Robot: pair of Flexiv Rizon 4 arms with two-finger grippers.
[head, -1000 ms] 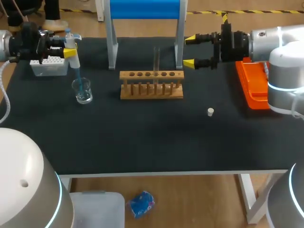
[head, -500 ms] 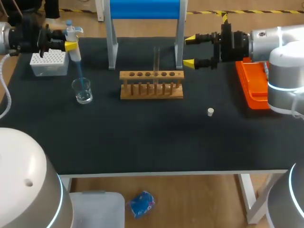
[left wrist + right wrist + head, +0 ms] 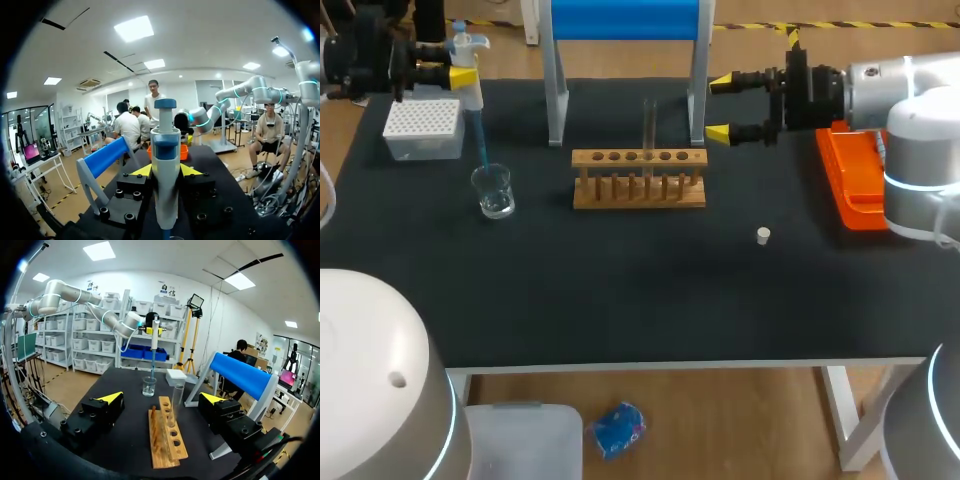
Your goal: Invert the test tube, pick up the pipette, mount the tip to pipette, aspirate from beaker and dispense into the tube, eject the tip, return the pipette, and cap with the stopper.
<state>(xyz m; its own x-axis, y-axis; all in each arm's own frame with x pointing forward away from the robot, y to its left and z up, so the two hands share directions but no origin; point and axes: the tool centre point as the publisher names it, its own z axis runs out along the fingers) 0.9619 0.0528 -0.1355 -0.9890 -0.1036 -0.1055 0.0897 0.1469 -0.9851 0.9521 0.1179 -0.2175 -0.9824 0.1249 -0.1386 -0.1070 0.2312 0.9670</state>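
Hazard: left gripper (image 3: 466,77), upper left, clamped on pipette (image 3: 470,50) over beaker (image 3: 494,190), could drip or miss the narrow test tube (image 3: 649,125) centre-frame; right gripper (image 3: 720,107) wide, empty.

Across the near half of the table (image 3: 620,300) I see open mat, with only the small stopper (image 3: 764,235) on it. Farther back, the blue stand's legs (image 3: 558,100) flank the rack (image 3: 638,178) and its upright tube (image 3: 649,125). The beaker (image 3: 494,190) and tip box (image 3: 422,128) crowd my left side, with the pipette (image 3: 472,75) above the beaker. An orange tray (image 3: 850,185) lines the right edge.
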